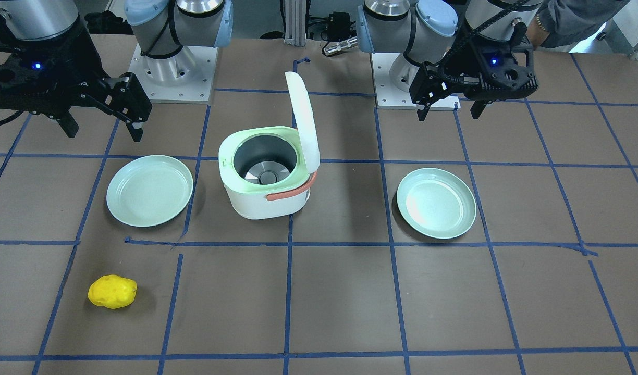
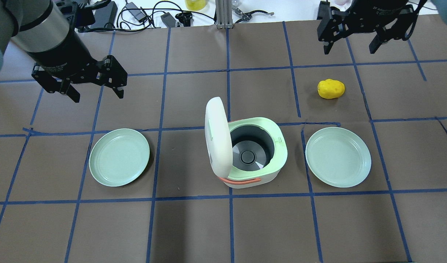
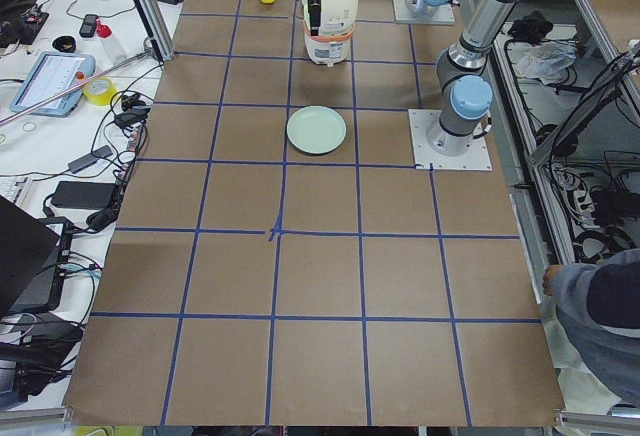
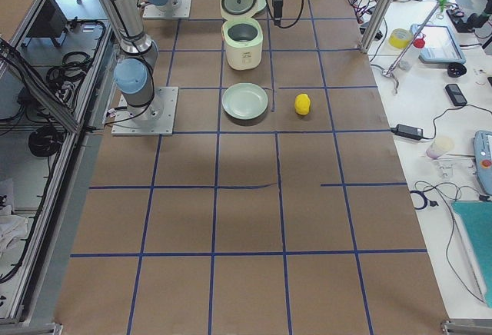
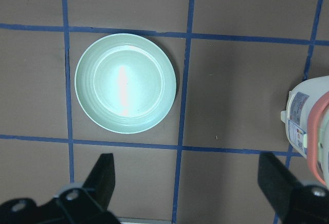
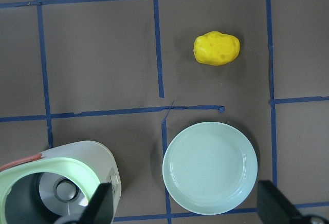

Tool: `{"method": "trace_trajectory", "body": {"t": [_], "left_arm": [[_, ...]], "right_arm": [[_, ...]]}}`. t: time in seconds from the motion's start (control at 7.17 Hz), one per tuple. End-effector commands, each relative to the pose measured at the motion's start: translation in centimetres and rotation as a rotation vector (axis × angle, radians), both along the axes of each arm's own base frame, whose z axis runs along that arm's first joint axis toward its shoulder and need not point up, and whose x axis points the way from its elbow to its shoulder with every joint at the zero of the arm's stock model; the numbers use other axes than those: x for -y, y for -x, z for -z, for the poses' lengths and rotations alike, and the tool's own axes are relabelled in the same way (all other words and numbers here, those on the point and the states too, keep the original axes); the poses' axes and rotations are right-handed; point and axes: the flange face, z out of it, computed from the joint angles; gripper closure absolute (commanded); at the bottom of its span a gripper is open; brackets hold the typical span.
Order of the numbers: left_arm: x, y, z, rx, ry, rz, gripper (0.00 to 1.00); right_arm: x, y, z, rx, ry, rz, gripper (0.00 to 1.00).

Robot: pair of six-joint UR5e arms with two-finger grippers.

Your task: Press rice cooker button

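The white and pale-green rice cooker stands mid-table with its lid raised upright and the empty inner pot showing. It also shows in the front view. A small tab sits on the rim opposite the lid. My left gripper is open and empty, hanging above the table well to the cooker's left. My right gripper is open and empty, high over the far right of the table. The left wrist view catches the cooker's side; the right wrist view shows its open rim.
Two pale-green plates lie on either side of the cooker, one on the left and one on the right. A yellow potato-like lump lies beyond the right plate. Blue tape lines grid the brown table. Cables and tools lie past the far edge.
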Motion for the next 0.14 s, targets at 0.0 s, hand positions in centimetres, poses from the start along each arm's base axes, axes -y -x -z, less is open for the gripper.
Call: {"method": "trace_trajectory", "body": {"t": [0.0], "left_arm": [[0.00,0.00,0.00,0.000,0.000,0.001,0.00]], "right_arm": [[0.01,-0.04,0.02,0.000,0.000,-0.004,0.00]]}}
